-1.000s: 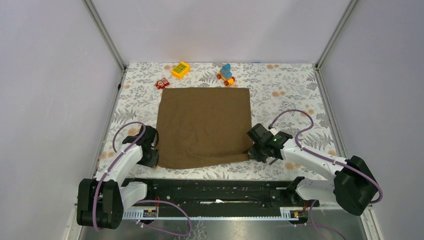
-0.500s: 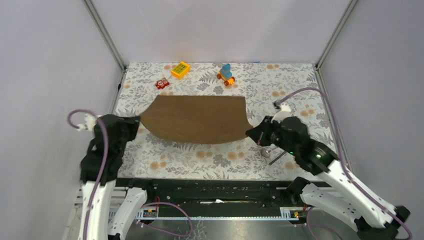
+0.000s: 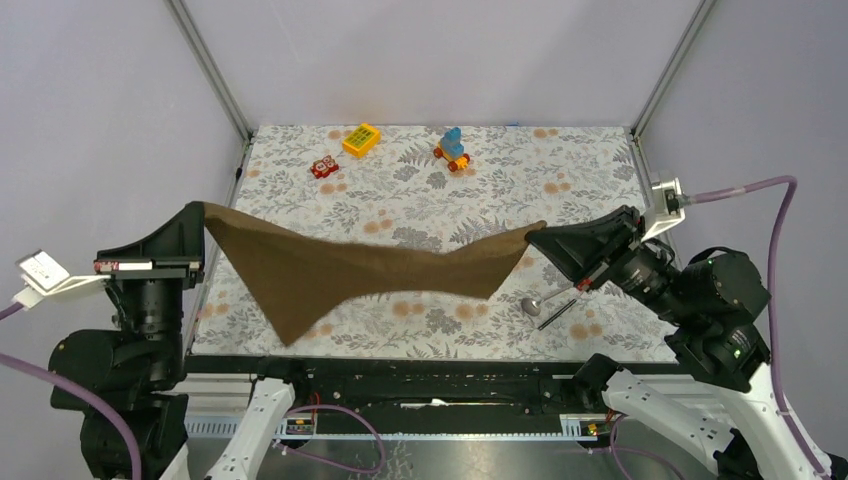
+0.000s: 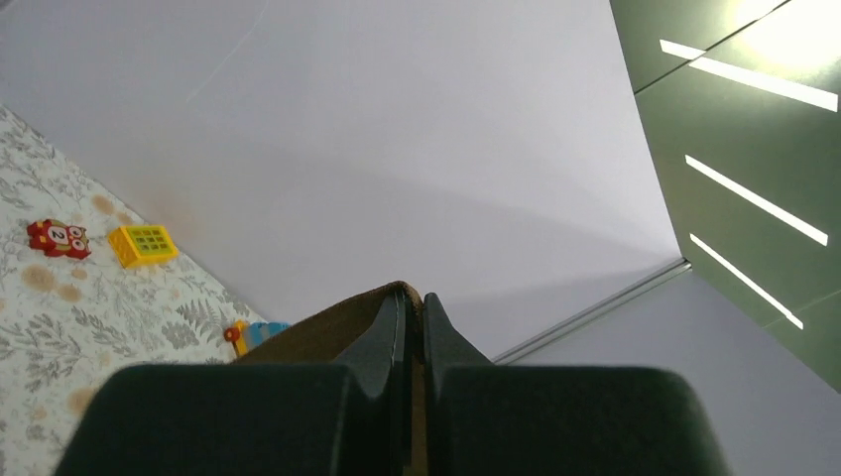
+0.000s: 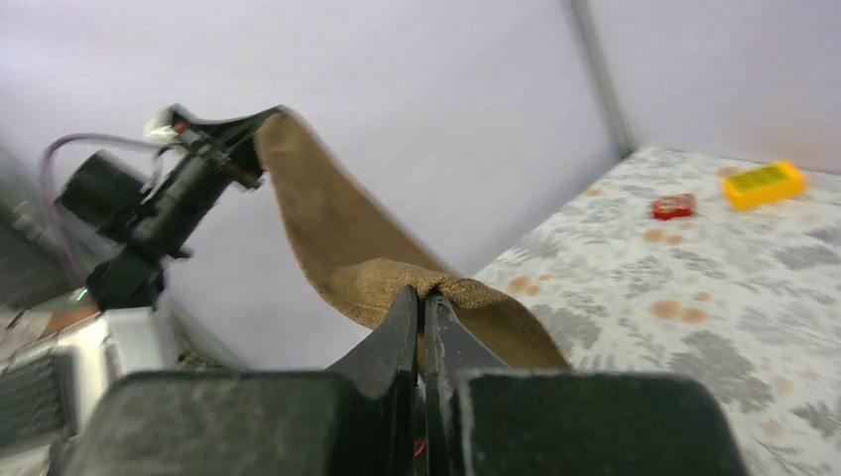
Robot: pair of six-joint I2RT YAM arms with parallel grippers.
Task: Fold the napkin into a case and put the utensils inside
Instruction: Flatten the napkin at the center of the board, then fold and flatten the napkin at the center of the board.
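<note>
Now the napkin is off the desk and hangs in the air between the two arms, while one second ago it was lying flat on it. The left gripper is clenched on one corner at the left, and the right gripper is clenched on another corner at the right. Both were low at the near edge before and are now raised. The middle of the napkin sags, and a free corner points down toward the near side. The spoon and the dark stick lie on the desk at the near right, just below the right gripper. I judge that the first fold is only starting: nothing is folded yet, and these two must wait.
</note>
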